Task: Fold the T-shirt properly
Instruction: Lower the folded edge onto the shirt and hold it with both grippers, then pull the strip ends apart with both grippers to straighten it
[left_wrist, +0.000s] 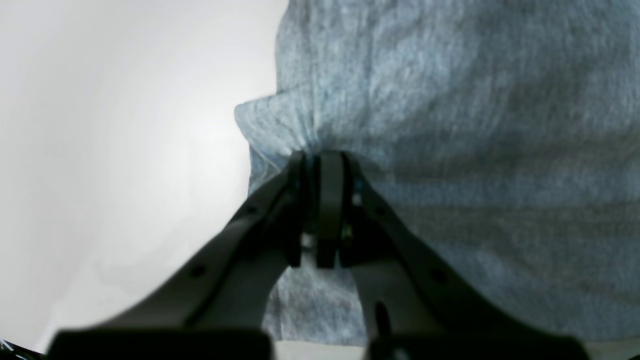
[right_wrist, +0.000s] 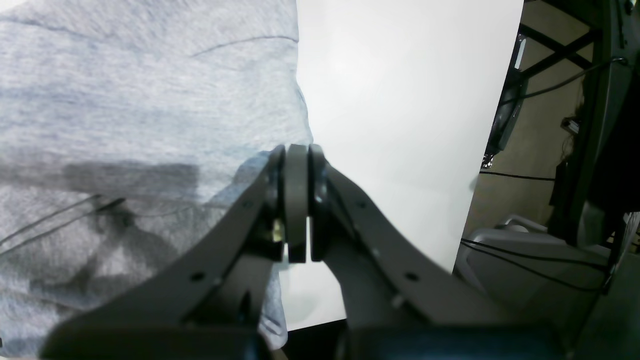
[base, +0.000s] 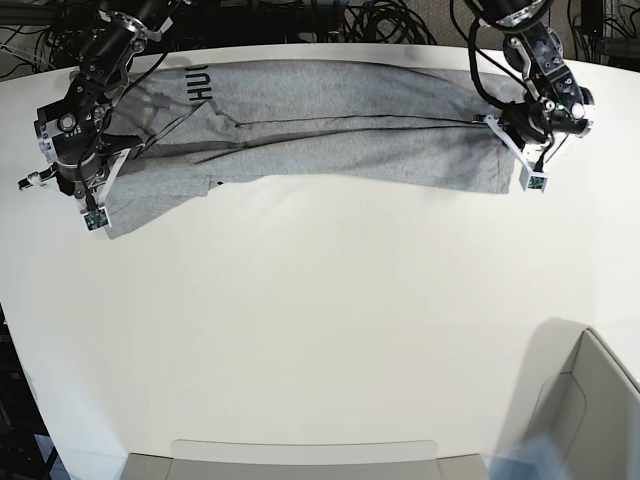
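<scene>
The heather-grey T-shirt (base: 330, 140) lies stretched in a long band across the far side of the white table (base: 320, 300), with black lettering showing at its left end. My left gripper (left_wrist: 320, 159) is shut on a pinched-up bunch of the shirt's cloth (left_wrist: 450, 150); in the base view this left gripper (base: 503, 130) stands at the shirt's right end. My right gripper (right_wrist: 296, 150) is shut at the side edge of the shirt (right_wrist: 125, 100), with cloth drawn up to its tips. The base view shows that right gripper (base: 88, 175) at the shirt's left end.
A grey bin (base: 590, 400) sits at the table's near right corner and another bin (base: 300, 460) along the near edge. Black cables (base: 390, 20) lie behind the table. In the right wrist view the table edge (right_wrist: 480, 165) drops off to frames and cables.
</scene>
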